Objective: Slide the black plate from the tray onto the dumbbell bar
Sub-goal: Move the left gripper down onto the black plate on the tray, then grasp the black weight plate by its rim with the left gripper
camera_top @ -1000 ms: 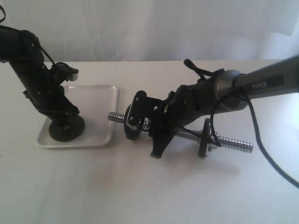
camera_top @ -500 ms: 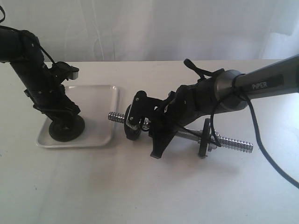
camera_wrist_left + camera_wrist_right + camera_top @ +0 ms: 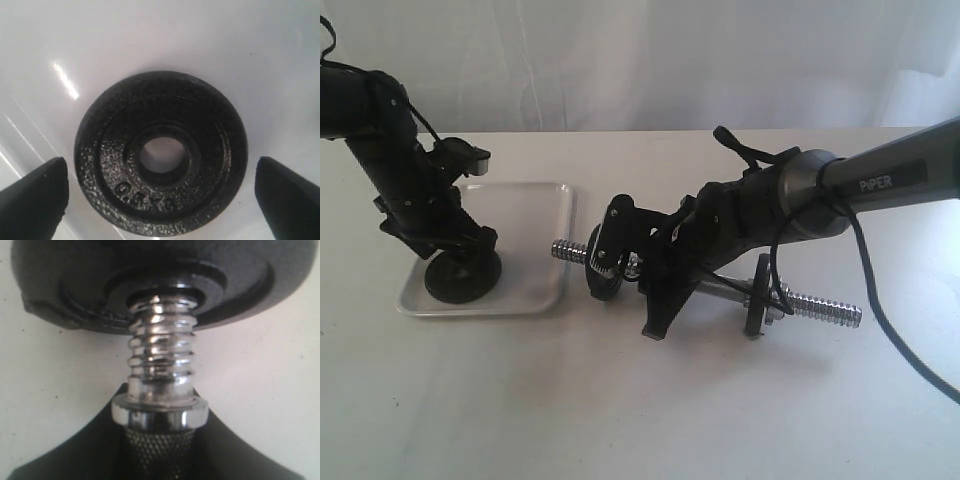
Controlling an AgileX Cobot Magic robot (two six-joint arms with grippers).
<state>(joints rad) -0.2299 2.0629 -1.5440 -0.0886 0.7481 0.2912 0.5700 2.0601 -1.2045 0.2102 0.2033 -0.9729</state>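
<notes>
Exterior camera overlooks the desk (image 3: 620, 400), perhaps from its front; wrist cameras sit close — left above the black plate (image 3: 210, 150), right along the dumbbell bar (image 3: 160, 355).

Rough black plate (image 3: 200, 110), glossy tray (image 3: 150, 35), chrome bar (image 3: 160, 360)

Left end effector (image 3: 160, 172) has opened over the black plate (image 3: 161, 152).

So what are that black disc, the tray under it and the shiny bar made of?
The small round black plate looks like cast iron coated black: pebbly grain, moulded numerals. The shallow pale rectangular tray is smooth and glossy with bright highlights; plastic or coated metal, unclear. The shiny threaded dumbbell bar looks like chromed steel: mirror reflections, knurled grip.
</notes>
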